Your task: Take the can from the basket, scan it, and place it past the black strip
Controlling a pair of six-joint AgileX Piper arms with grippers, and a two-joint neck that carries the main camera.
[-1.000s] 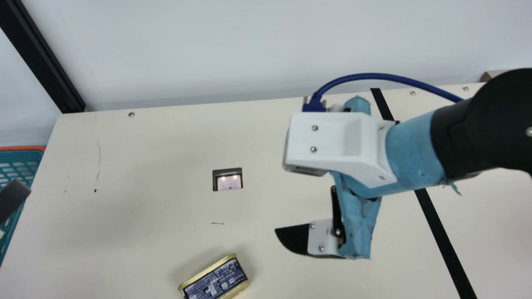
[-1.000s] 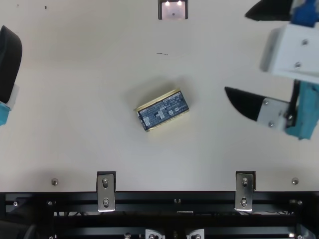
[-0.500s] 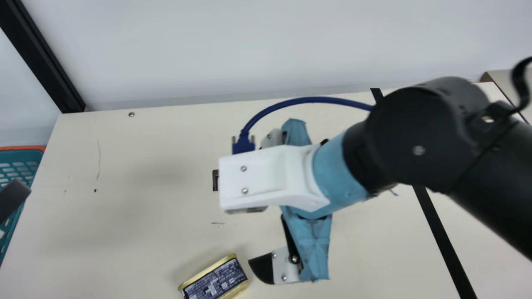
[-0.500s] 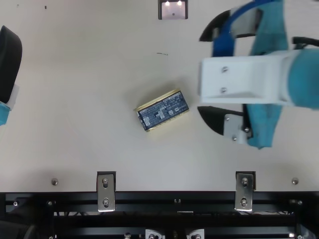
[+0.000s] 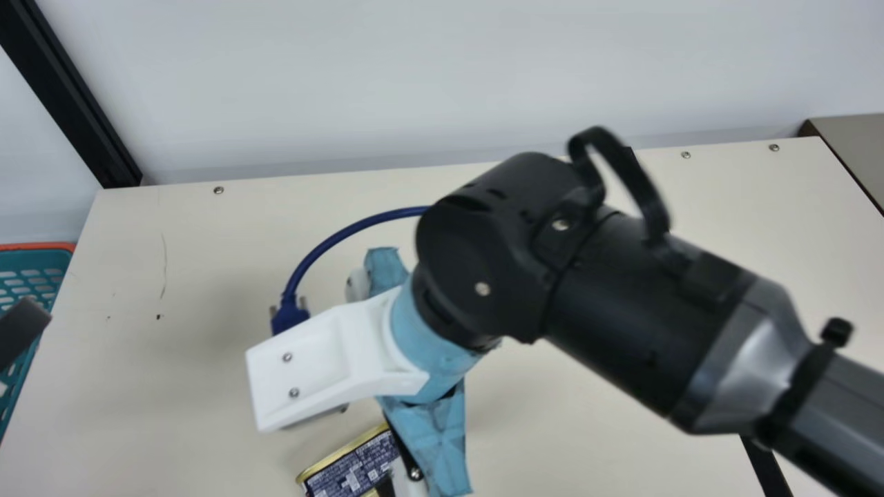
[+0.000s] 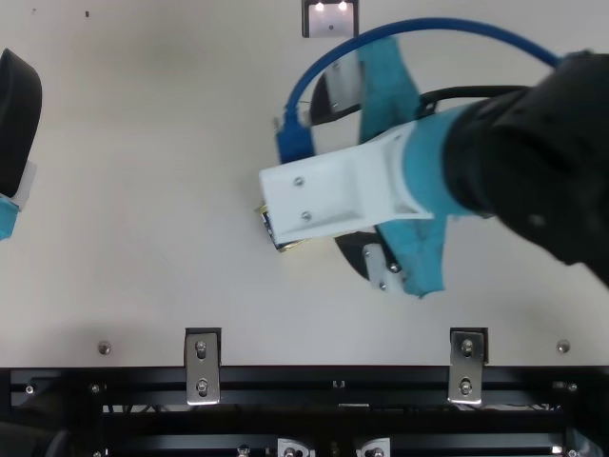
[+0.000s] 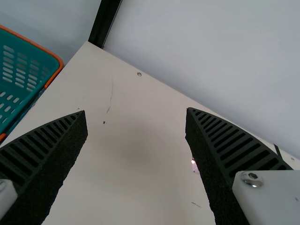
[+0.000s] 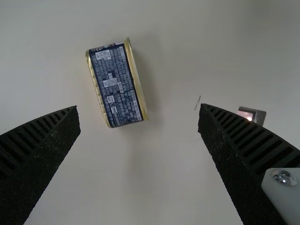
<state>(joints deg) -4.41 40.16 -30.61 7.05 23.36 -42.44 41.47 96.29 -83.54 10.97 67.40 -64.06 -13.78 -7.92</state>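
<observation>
On the flat cream tabletop (image 5: 138,414), the short navy-and-gold metal can (image 8: 115,86) lies sideways near the black ribbed right gripper (image 8: 139,107), spread and empty like the matching left gripper (image 7: 136,111); presumably rigid, smooth, liable to roll, best clasped across both ends.

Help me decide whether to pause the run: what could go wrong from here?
The gold-rimmed can lies on its side, off-centre between the open fingers of the right gripper. If that gripper came down like this, the nearer finger might knock the can or roll it before the other touches.

The blue cable loops out beside the right gripper, so it could catch or pull as the wrist turns.
</observation>
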